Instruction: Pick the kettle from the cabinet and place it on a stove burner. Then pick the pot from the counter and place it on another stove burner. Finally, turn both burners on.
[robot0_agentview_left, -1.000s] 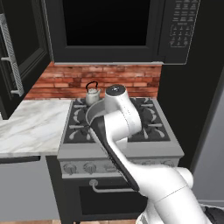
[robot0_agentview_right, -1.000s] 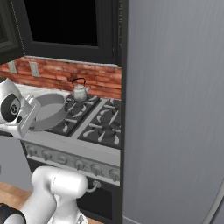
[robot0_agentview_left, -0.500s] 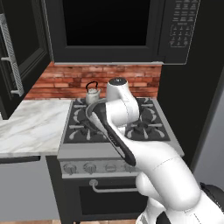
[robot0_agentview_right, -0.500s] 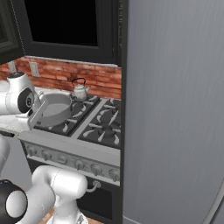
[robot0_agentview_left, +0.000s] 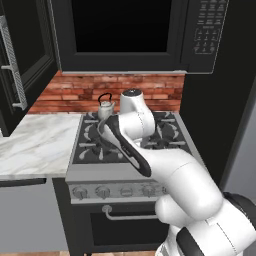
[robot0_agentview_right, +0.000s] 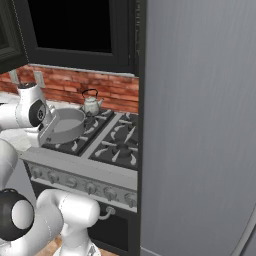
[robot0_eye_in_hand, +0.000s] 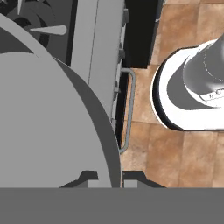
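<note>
Swinging in over the range, the arm is bringing the pot (robot0_agentview_right: 66, 125) from the counter side to above the front-left burner (robot0_agentview_left: 95, 147), gripper (robot0_eye_in_hand: 109, 177) pinched on its rim. The kettle (robot0_agentview_right: 90, 102) is already sitting on the back-left burner, so lowering comes next.

The kettle (robot0_agentview_left: 105, 108) is silvery grey with a black arched handle, and the pot (robot0_agentview_right: 65, 124) is plain matte grey — its rim looks a shade darker, though the render is coarse. The range (robot0_agentview_left: 125, 176) is steel grey under black grates (robot0_agentview_left: 95, 141), backed by red-brown brick (robot0_agentview_left: 75, 93) with pale mortar lines. The counter (robot0_agentview_left: 35, 145) is white marble veined in grey, the microwave (robot0_agentview_left: 140, 35) black, and the floor (robot0_eye_in_hand: 175, 148) warm terracotta tile.
</note>
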